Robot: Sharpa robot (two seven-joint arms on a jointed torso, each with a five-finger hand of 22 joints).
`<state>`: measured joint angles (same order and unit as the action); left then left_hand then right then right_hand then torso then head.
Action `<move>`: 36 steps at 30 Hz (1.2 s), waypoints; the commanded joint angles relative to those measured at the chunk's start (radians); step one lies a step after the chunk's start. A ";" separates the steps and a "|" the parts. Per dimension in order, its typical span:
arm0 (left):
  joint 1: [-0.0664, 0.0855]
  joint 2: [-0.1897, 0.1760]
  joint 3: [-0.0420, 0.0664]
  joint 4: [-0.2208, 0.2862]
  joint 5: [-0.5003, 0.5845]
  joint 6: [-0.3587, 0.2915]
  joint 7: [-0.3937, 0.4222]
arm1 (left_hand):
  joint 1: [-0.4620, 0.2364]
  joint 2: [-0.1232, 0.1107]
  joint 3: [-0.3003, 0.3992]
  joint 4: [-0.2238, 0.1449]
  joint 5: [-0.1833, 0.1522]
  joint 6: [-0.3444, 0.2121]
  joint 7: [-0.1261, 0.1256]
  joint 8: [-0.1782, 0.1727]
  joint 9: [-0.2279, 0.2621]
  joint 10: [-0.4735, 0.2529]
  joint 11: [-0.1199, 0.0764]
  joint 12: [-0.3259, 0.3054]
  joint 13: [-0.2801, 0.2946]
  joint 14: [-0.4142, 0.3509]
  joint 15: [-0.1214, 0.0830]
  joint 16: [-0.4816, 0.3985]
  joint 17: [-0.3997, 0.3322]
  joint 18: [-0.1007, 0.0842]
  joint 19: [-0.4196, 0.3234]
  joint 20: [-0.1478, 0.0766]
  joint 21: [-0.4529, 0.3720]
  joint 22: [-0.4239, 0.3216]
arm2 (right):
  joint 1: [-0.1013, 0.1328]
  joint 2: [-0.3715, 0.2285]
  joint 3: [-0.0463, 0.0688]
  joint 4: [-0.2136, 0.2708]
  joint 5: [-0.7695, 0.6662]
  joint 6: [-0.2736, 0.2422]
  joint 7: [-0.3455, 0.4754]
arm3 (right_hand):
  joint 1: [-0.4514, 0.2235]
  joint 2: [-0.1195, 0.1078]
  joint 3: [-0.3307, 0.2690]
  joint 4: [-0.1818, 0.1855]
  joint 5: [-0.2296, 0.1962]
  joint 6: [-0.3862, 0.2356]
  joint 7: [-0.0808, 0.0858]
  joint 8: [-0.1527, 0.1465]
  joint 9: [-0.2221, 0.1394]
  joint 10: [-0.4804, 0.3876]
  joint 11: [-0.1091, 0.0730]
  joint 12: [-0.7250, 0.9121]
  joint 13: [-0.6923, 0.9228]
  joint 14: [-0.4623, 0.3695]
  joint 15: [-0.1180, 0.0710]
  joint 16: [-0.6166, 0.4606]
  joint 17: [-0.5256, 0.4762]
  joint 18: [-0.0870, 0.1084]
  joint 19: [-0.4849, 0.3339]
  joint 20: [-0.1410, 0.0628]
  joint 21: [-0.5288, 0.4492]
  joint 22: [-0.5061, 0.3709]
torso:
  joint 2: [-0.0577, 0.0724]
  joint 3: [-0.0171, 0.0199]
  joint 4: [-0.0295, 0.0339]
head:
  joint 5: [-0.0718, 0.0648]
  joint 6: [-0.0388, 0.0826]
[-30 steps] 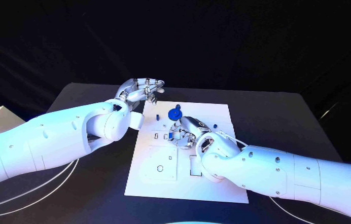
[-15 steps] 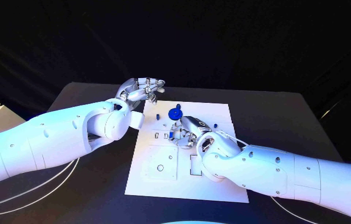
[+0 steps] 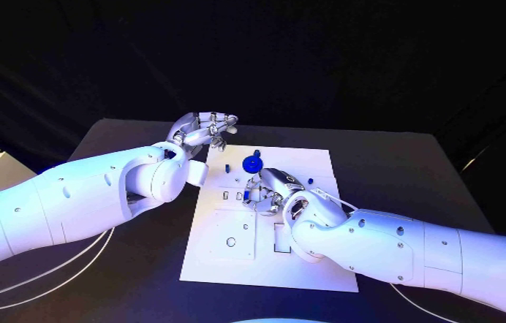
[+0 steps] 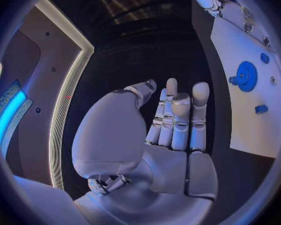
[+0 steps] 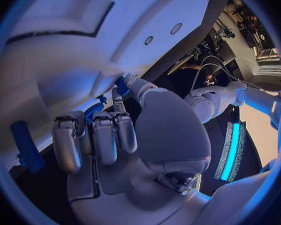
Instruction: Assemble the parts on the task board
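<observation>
Head view: white board [image 3: 269,257] mid-table, blue gear [image 3: 252,164] seated near its far end. Right hand [image 3: 270,189] over the board just this side of the gear, fingers curled down, a small blue part [image 3: 247,195] at the fingertips. Left hand [image 3: 203,130] raised off the board's far left corner, fingers loosely bent, nothing in them.

Left wrist view: left hand [image 4: 172,135] with fingers part bent and side by side, thumb apart, palm bare, holding nothing. Board [image 4: 250,85] off to one side, carrying the gear [image 4: 245,76] and two small blue pieces [image 4: 261,108], all well apart from this hand.

Right wrist view: right hand [image 5: 109,135] above the board [image 5: 65,50], fingers folded. Small blue part [image 5: 122,85] pinched between thumb and a fingertip; cannot tell whether it is touching the board surface or held clear of it. Another blue piece [image 5: 27,146] lying on the board beside the folded fingers.

Step in hand, by judgement: seating the pinched part into its slot near the gear. Next move calls for fine alignment over the opening, then a straight press down with the pinch kept until the part sits. No work yet for the left hand, beyond steadying the board if needed.
</observation>
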<state>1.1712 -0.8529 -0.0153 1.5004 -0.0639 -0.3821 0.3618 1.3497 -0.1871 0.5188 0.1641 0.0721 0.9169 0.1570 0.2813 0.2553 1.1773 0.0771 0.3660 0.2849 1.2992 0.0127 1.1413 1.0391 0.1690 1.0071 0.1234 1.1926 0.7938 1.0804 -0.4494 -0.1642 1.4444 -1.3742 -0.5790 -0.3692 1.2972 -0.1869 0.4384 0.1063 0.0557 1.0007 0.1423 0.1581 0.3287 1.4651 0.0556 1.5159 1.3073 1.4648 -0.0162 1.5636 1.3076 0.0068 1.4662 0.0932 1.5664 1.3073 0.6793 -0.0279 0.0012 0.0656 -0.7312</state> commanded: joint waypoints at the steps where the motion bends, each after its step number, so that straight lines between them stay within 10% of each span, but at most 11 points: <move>1: 0.001 0.002 0.001 0.002 -0.008 0.011 0.000 | -0.009 0.001 0.000 -0.006 -0.005 -0.003 -0.001 -0.005 0.000 -0.009 0.000 0.010 0.006 0.012 0.001 0.016 0.014 -0.022 0.012 0.000 0.013 0.018 | -0.001 0.001 0.000 0.001 -0.017 0.004 0.006 | -0.012 -0.006 -0.009 0.000 0.003 -0.009 0.001 -0.006 -0.002 0.065 0.005 -0.007 0.218 0.100 0.006 -0.003 0.238 -0.007 0.105 0.002 0.004 0.264 | 0.000 -0.0004 0.0002 | 0.000 0.001; 13: 0.001 0.001 0.001 0.000 -0.022 0.012 -0.007 | -0.010 -0.001 0.000 -0.009 -0.005 -0.007 -0.002 -0.009 0.000 -0.017 -0.002 0.044 0.030 0.045 0.000 0.082 0.073 -0.031 0.047 -0.001 0.057 0.082 | -0.001 0.000 0.000 0.003 -0.017 -0.040 0.010 | -0.037 -0.031 -0.096 0.053 0.003 -0.052 0.011 -0.023 -0.010 0.040 0.015 -0.042 0.194 0.098 0.016 -0.007 0.230 -0.007 0.105 0.012 0.004 0.264 | 0.000 0.0000 -0.0004 | 0.002 0.004; 19: 0.001 0.000 0.001 -0.008 -0.062 0.019 -0.035 | -0.018 -0.003 -0.007 -0.007 -0.004 -0.013 -0.006 -0.017 -0.002 -0.026 -0.008 0.142 0.096 0.106 -0.005 0.188 0.180 -0.050 0.120 -0.005 0.129 0.196 | 0.001 -0.013 0.000 0.024 -0.013 -0.086 0.027 | 0.046 -0.003 -0.290 0.149 0.006 -0.085 0.022 -0.036 -0.016 0.030 0.025 -0.055 0.184 0.097 0.023 -0.009 0.227 -0.007 0.105 0.021 0.004 0.264 | -0.002 0.0005 -0.0011 | 0.003 0.005; 26: 0.001 -0.001 0.001 -0.027 -0.149 0.041 -0.124 | -0.071 -0.005 -0.059 0.034 -0.001 -0.016 0.006 0.044 0.027 -0.108 0.003 0.480 0.325 0.203 0.002 0.338 0.372 -0.079 0.235 0.003 0.220 0.358 | 0.028 -0.067 0.004 0.084 0.035 -0.114 0.095 | 0.075 -0.001 -0.334 0.183 0.006 -0.090 0.024 -0.040 -0.017 0.027 0.027 -0.058 0.182 0.096 0.026 -0.011 0.223 -0.007 0.105 0.022 0.004 0.264 | -0.010 0.0003 -0.0048 | 0.004 0.007; 29: 0.001 -0.001 0.001 -0.039 -0.206 0.061 -0.189 | -0.100 0.001 -0.084 0.060 -0.002 -0.004 -0.010 0.111 0.072 -0.011 -0.010 0.718 0.566 0.229 -0.007 0.372 0.426 -0.093 0.292 -0.005 0.252 0.428 | 0.048 -0.109 0.007 0.111 0.118 -0.119 0.203 | 0.089 0.005 -0.339 0.183 0.007 -0.092 0.025 -0.040 -0.018 0.030 0.027 -0.054 0.185 0.096 0.026 -0.011 0.223 -0.007 0.105 0.022 0.004 0.264 | -0.015 -0.0004 -0.0078 | 0.007 0.005; 36: 0.001 -0.006 0.001 -0.054 -0.393 0.133 -0.384 | -0.119 0.012 -0.105 0.092 -0.001 0.001 -0.043 0.219 0.173 0.095 -0.038 0.891 0.775 0.254 -0.033 0.401 0.478 -0.105 0.345 -0.028 0.276 0.487 | 0.097 -0.230 0.014 0.175 0.425 -0.096 0.485 | 0.144 0.029 -0.326 0.173 0.005 -0.084 0.023 -0.031 -0.014 0.006 0.026 -0.084 0.164 0.090 0.025 -0.021 0.202 -0.007 0.105 0.021 0.004 0.264 | -0.023 0.0009 -0.0139 | 0.013 0.000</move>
<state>1.1712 -0.8595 -0.0153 1.4458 -0.3163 -0.3246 0.1190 1.2351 -0.1780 0.4154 0.2513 0.0721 0.9168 0.1176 0.4972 0.4246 1.2704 0.0395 1.2532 1.0554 1.4670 -0.0164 1.5398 1.3081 0.0752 1.3497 0.0954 1.4659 1.2785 1.1739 -0.6712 -0.1510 1.6085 -1.1479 -0.6768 -0.0841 1.4383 -0.1566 0.1134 0.2823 0.0583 0.9179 0.1677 0.1237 0.3136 1.4649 0.0770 1.4319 1.3073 1.4646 0.0053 1.5459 1.3081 0.0068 1.4661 0.1077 1.5664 1.3078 0.6606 -0.0278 -0.0088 0.0758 -0.7291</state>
